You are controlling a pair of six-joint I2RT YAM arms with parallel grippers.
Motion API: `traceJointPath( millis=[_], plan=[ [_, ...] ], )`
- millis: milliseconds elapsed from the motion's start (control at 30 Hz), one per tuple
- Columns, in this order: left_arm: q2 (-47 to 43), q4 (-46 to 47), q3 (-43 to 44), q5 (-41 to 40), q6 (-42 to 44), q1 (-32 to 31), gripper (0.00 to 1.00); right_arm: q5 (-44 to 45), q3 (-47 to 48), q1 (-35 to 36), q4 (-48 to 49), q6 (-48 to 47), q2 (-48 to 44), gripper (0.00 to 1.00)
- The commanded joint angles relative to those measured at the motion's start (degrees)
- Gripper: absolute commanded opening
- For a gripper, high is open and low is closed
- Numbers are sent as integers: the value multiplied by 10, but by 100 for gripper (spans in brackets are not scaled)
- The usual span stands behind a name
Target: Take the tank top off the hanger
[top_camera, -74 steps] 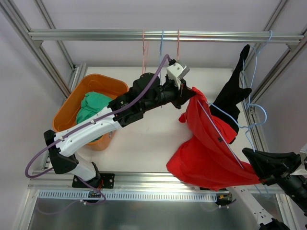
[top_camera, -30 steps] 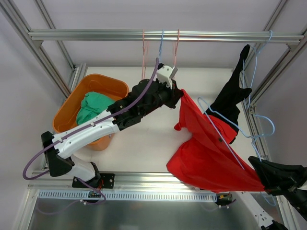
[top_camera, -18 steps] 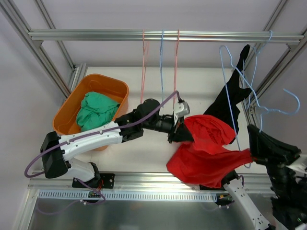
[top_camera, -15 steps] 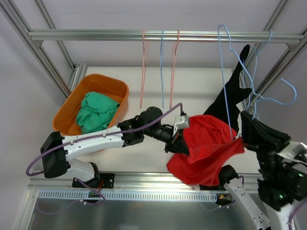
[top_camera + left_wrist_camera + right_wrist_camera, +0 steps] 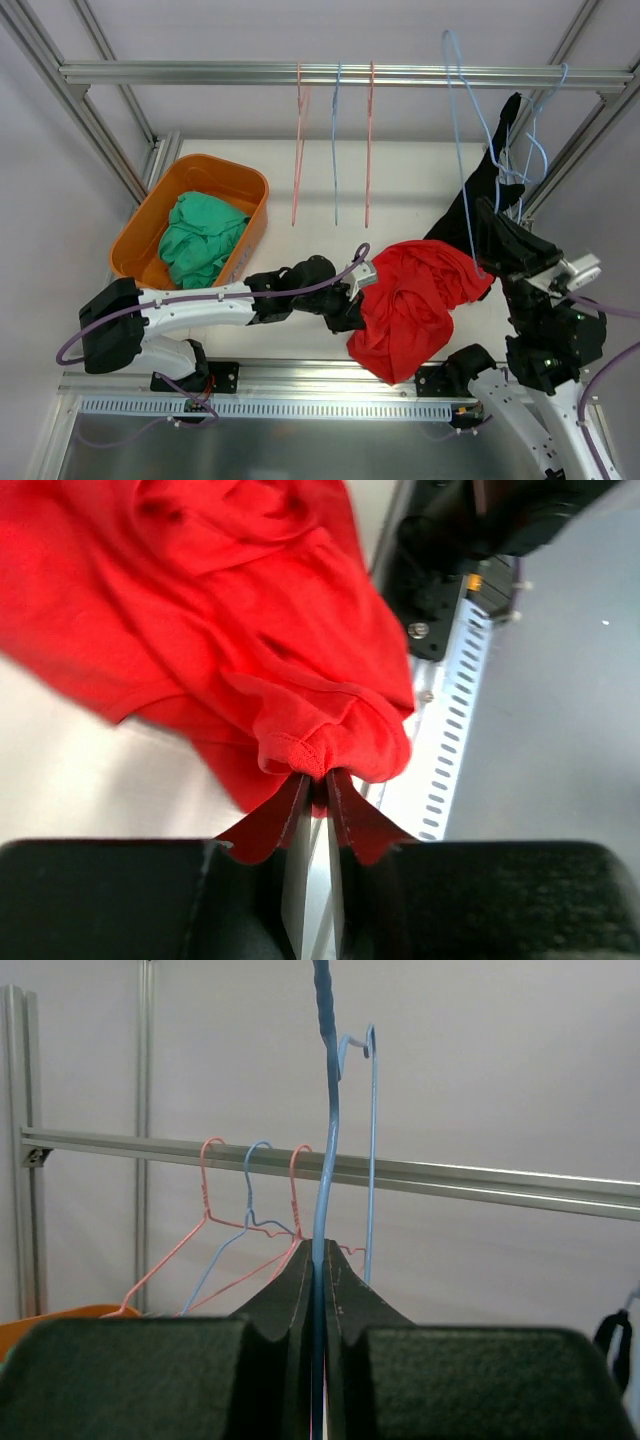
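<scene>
The red tank top (image 5: pixel 415 300) lies in a crumpled heap on the table (image 5: pixel 300 260), towards its near edge, with a fold spilling over the front. The left gripper (image 5: pixel 313 785) is low beside it on the left, its fingers pinched together on a bunched hem of the red cloth. The blue hanger (image 5: pixel 458 130) stands nearly upright to the right of the heap, one shoulder end up by the rail (image 5: pixel 200 73), and the right gripper (image 5: pixel 318 1260) has its fingers clamped onto the wire. From where I stand the top looks free of the hanger, though the wire's lower end sits so close to the cloth's right edge that I cannot be sure nothing is snagged there. I would judge the pulling-off done, or all but done. What seems to be left is for the left claw to let go of the hem so the garment rests on its own, and for the right arm to lift the bare hanger well clear without dragging cloth along. Counting what is about: one red top, one hanger in hand, three empty hangers on the rail (pink (image 5: pixel 298 140), blue (image 5: pixel 335 140), pink (image 5: pixel 368 140)), one black garment (image 5: pixel 485 190) hung at the far right on blue wire I cannot count, and one orange basket (image 5: pixel 150 215) holding one green garment (image 5: pixel 200 235).
</scene>
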Motion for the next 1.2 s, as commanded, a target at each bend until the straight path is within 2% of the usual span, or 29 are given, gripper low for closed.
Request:
traceJointPath(
  millis=[0,33,67,100,133,167,200,233,367,500,767,867,1000,1167],
  plan=[
    [-17,-6,-13,-97,-19,0,12,46,-41,4,-8,-56,-50,0],
    [-19,-8,-14,-108,-21,0,16,64,-17,5,-56,-34,-56,0],
    [-21,-11,-15,-128,-23,0,21,78,21,5,-206,-12,-53,0],
    [-30,-14,-18,-144,-28,0,30,85,59,6,-282,6,-45,0],
    [-37,-27,-18,-162,-30,0,46,98,127,5,-349,54,-36,0],
    [-51,-34,-19,-190,-31,0,54,115,153,5,-458,74,-20,0],
    [-58,-41,-20,-213,-31,0,65,118,171,5,-497,85,-13,0],
    [-67,-56,-22,-231,-32,0,98,121,192,5,-524,107,-9,0],
    [-96,-95,-26,-261,-21,0,99,133,241,5,-602,122,25,0],
    [-126,-105,-42,-249,-23,0,99,165,300,4,-599,113,105,0],
    [-176,-106,-65,-213,-31,0,99,167,444,4,-511,127,337,0],
    [-188,-106,-72,-207,-36,-1,99,157,461,5,-474,145,398,0],
    [-189,-105,-73,-211,-41,-5,99,148,472,9,-430,174,454,0],
    [-167,-102,-64,-213,-37,-13,99,162,461,21,-387,182,472,0]
  ],
)
